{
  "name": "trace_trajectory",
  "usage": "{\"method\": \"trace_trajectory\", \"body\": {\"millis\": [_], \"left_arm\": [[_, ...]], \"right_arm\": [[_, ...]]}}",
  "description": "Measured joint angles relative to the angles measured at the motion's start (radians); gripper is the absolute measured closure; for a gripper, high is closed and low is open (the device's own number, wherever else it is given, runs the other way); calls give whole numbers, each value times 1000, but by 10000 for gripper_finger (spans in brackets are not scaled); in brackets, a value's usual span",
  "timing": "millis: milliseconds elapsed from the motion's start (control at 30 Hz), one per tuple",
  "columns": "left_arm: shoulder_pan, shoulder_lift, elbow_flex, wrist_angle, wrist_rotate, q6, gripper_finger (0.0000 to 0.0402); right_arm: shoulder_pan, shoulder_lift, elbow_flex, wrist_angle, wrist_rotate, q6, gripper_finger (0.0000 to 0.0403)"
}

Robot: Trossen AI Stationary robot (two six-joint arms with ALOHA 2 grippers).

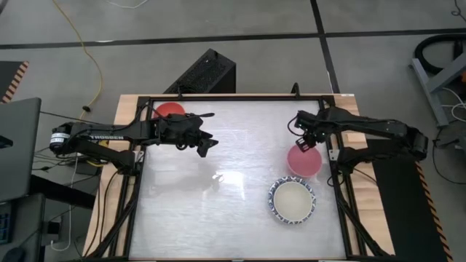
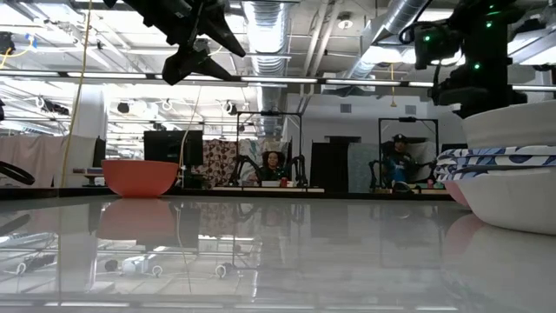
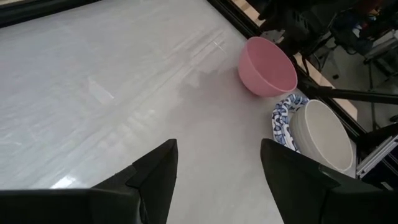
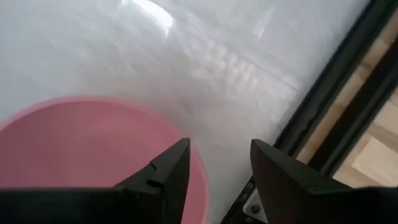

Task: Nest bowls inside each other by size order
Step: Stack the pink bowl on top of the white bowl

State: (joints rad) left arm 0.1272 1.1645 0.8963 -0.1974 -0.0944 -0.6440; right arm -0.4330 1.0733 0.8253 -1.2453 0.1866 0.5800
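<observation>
Stack [image 1: 293, 201] is mostly nested; pink [image 1: 303, 160] and red [image 1: 170, 110] bowls left. I'm hovering both tools, left tool [image 1: 204, 145] and right tool [image 1: 303, 143], partly open and empty.

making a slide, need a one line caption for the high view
Left pincer open near the red bowl; right pincer open above the pink bowl, beside the blue-rimmed stack.

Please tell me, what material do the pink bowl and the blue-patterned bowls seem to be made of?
Pink bowl: probably plastic or melamine. It has a thin wall and an even, fairly matte colour.
Blue-patterned bowls: perhaps glazed ceramic or printed melamine. They show a printed blue pattern on a white rim; the look leaves it open.
</observation>
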Motion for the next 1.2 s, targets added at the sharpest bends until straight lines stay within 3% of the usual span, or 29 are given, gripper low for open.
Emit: {"method": "trace_trajectory", "body": {"millis": [567, 1200], "left_arm": [[0, 0, 0, -3, 0, 1, 183], [0, 0, 0, -24, 0, 1, 183]], "right_arm": [[-2, 118, -1, 27, -55, -143, 212], [-2, 125, -100, 79, -81, -117, 212]]}}
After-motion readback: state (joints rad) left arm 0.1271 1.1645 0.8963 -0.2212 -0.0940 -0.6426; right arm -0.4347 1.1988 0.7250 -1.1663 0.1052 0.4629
